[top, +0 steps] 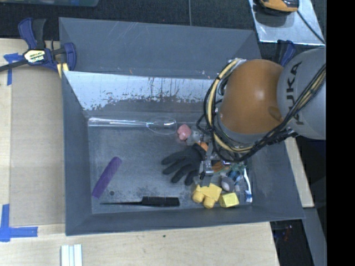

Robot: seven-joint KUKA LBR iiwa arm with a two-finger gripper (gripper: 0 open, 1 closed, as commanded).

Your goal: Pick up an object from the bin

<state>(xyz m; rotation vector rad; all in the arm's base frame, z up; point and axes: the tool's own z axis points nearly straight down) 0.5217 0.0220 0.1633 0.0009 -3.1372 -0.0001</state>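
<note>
My gripper (pixel 207 167) hangs low over the right part of the bin, mostly hidden under the arm's orange cover. Its tip is at the right edge of a black glove (pixel 178 164) that lies flat with its glove fingers spread to the left. Just below the gripper sit yellow blocks (pixel 208 195) near the bin's front wall. A small pink thing (pixel 183 131) lies above and left of the gripper. Small grey and blue pieces (pixel 236 177) lie to its right. I see nothing held.
A purple flat stick (pixel 106 177) lies at the left of the bin floor. A black comb-like tool (pixel 151 202) lies along the front wall. A clear plastic spoon (pixel 145 124) rests along the back wall.
</note>
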